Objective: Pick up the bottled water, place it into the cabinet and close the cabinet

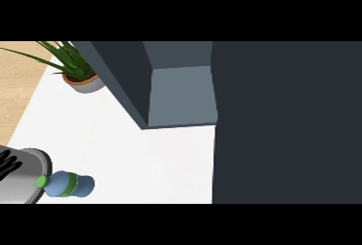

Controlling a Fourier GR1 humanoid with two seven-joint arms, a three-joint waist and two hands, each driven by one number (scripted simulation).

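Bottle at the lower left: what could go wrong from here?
The bottle sits right beside a grey, round-edged object, and the left hand is mostly cut off at the view's edge, so a blind grasp may knock it away. The cabinet opening is across the counter; the carry might clip its door.

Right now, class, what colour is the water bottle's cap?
Green: the cap of the blue bottled water, seen best in the head view.
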